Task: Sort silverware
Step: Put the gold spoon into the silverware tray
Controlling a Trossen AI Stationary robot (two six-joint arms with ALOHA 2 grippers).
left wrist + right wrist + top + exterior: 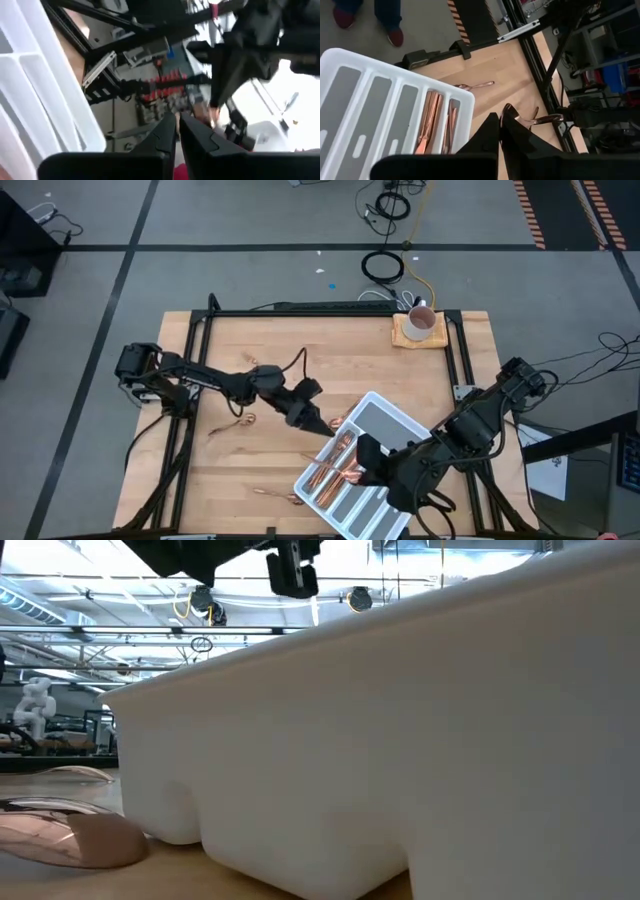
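The white divided tray (372,442) lies askew at the table's near middle. Several copper pieces of silverware (335,465) lie in its left compartments and also show in the right wrist view (431,122). Loose copper pieces lie on the wood: one (240,420) left of the tray, one (265,370) farther back, one (275,492) near the front edge. My left gripper (325,425) is shut at the tray's far left edge (177,125). My right gripper (365,455) is shut above the tray's middle (499,120). My left gripper shows a pinkish patch (180,172) low between its shut fingers. I cannot tell whether that is a held piece of silverware. My right gripper holds a copper spoon.
A white mug (420,322) stands on a wooden coaster at the table's far right. A black frame rail runs along the table's sides (200,330). In the low view the tray's wall (400,740) fills most of the picture, with a copper spoon bowl (70,835) beside it. A person's legs (385,15) stand beyond the table.
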